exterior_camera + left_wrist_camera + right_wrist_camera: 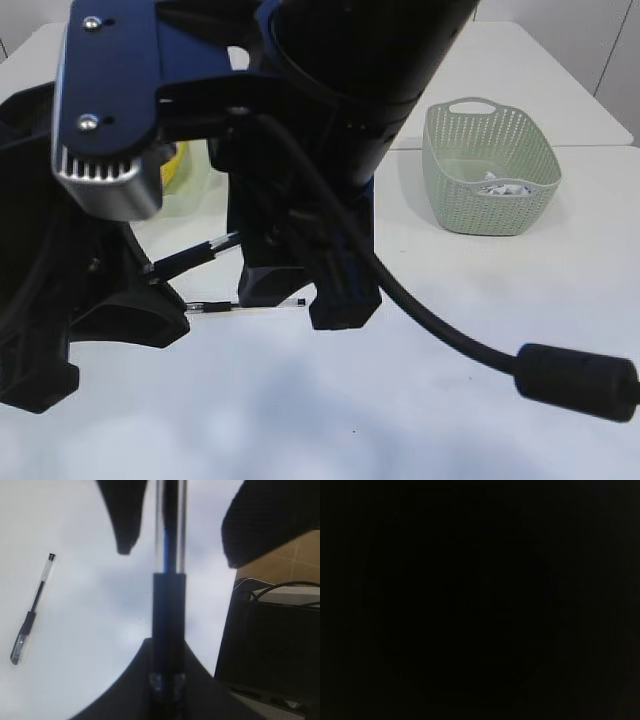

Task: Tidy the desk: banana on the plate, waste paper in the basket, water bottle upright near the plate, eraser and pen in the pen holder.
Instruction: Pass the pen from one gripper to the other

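The pen step is being worked: waste paper [497, 187] is already lying in the basket [488, 168] toward the desk's [300, 410] far right edge, and a second pen [31, 611] is lying loose on the desk. One pen [169, 605] is being pinched in the nearly closed left gripper [172, 550]. It probably needs carrying upright to the holder, which is hidden; the right gripper is being shown only from outside, its wrist view being black.

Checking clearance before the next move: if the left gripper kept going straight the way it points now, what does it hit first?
The left gripper, shut on a pen, seems to point down at the bare white desk. Probably the pen's tip meets the desk first. The other pen lies off to the side. Depth is unclear.
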You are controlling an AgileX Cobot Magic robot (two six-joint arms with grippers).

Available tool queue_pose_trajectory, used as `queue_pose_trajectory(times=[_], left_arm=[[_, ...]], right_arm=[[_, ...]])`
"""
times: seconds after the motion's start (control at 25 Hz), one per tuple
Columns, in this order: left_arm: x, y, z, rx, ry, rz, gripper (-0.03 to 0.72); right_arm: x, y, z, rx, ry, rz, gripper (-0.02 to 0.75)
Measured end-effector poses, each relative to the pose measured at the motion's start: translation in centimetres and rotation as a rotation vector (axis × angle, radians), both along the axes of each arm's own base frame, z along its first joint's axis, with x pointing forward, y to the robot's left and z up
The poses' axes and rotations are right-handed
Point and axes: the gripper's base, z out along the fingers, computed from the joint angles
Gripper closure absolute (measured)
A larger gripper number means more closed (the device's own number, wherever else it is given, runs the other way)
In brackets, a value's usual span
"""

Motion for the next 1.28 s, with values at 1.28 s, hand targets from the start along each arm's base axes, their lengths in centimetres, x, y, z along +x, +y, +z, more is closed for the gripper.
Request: queue_pose_trajectory(times=[1.28], left_arm=[[-0.14,0.18,-0.14,0.025,0.013,-0.009,0.65]], right_arm=[[0.2,-0.2,0.39,-0.014,-0.046,0.019,0.553]])
